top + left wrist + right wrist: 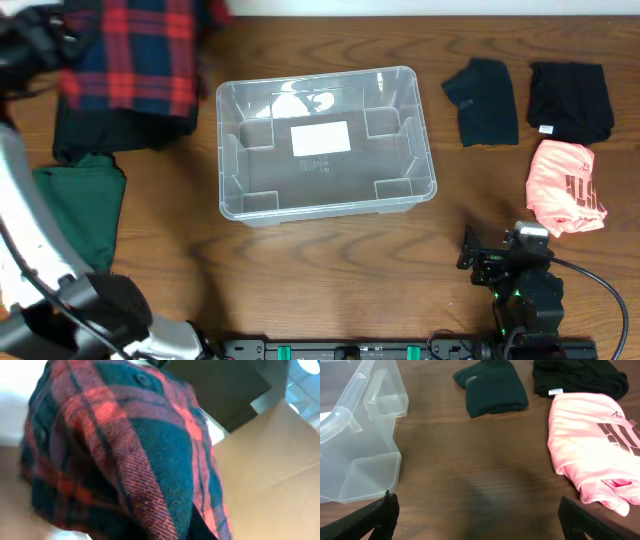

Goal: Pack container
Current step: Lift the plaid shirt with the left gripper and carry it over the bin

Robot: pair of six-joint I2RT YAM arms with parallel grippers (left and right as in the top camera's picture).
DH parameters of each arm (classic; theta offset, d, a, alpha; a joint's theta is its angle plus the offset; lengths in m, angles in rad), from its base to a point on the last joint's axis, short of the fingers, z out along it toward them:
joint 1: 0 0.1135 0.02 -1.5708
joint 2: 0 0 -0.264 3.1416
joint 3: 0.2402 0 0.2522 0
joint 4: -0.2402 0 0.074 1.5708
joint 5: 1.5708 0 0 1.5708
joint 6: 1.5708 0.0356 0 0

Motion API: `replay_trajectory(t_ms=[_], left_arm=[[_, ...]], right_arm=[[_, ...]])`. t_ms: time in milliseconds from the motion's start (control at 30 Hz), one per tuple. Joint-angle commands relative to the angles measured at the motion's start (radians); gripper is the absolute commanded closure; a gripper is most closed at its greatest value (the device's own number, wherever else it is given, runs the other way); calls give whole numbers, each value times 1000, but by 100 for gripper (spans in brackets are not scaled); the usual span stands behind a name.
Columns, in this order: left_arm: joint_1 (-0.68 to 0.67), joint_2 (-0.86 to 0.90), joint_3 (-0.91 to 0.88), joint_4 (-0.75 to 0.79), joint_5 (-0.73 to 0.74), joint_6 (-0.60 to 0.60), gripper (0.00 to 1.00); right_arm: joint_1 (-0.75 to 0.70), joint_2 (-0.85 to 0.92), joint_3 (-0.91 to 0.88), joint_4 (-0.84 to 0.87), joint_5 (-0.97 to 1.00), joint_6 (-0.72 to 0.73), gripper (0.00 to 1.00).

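Observation:
The clear container stands empty in the middle of the table, white label on its base; its corner shows in the right wrist view. My left gripper is at the far left, raised, shut on a red and blue plaid garment that hangs from it. The plaid cloth fills the left wrist view and hides the fingers. My right gripper is open and empty, low over the table right of the container; its fingers frame bare wood.
A black garment and a green garment lie at the left. A dark teal garment, a black garment and a pink garment lie at the right, also in the right wrist view.

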Motion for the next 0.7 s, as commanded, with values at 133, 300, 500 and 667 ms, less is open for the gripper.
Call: replay_trajectory(t_ms=[133, 300, 500, 667], left_arm=[[-108, -106, 0, -213, -279, 231, 94], [-130, -213, -18, -280, -280, 291, 94], [-205, -323, -186, -308, -278, 342, 94], [-277, -395, -404, -181, -278, 319, 94]], right_arm=[[8, 0, -2, -1, 3, 14, 1], [8, 0, -2, -1, 3, 14, 1], [8, 0, -2, -1, 3, 14, 1], [8, 0, -2, -1, 3, 14, 1]])
